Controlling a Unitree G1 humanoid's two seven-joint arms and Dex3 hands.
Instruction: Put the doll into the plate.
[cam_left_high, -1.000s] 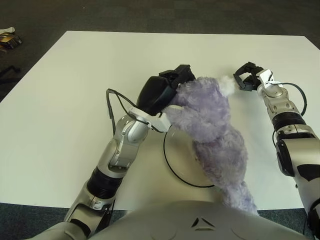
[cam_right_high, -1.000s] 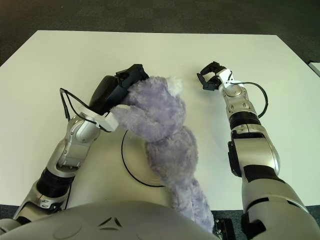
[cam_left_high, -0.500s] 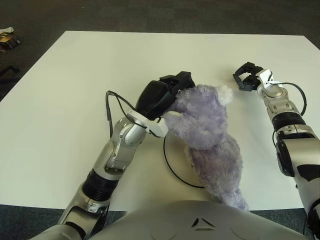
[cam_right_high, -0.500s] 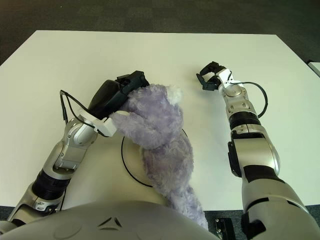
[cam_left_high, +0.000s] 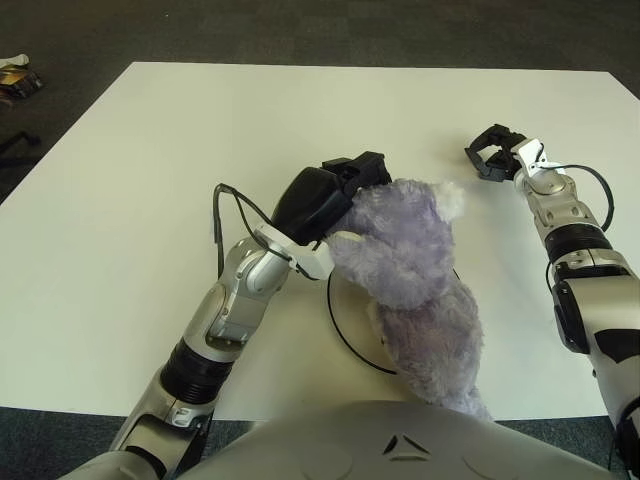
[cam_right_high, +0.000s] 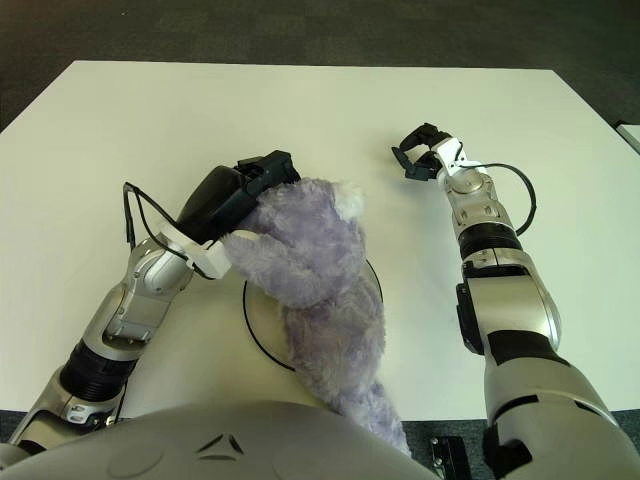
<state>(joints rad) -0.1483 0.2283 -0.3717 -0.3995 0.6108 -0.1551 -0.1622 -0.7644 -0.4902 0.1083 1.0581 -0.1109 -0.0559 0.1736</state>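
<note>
Black-fingered and clamped on plush, the left robot hand grips the purple doll at its upper end, its fingers curled into the fur at the far-left side of the toy. From that robot hand the doll runs away to the right and back toward the robot's own body, its long axis slanting from the grip down toward the near edge of the white counter. Directly beneath the robot hand's right side, and under the doll's middle, lies the plate, a pale disc with a dark rim, of which only the left arc and a sliver on the right show around the fur. The doll's upper half lies over the plate, while its lower end trails beyond the plate's near rim toward the robot's torso; whether it rests fully on the plate or partly hangs from the grip cannot be told. Well apart to the right, the right robot hand shows over the counter beyond the doll's pale tuft, fingers curled around nothing, plainly the farther of the two.
</note>
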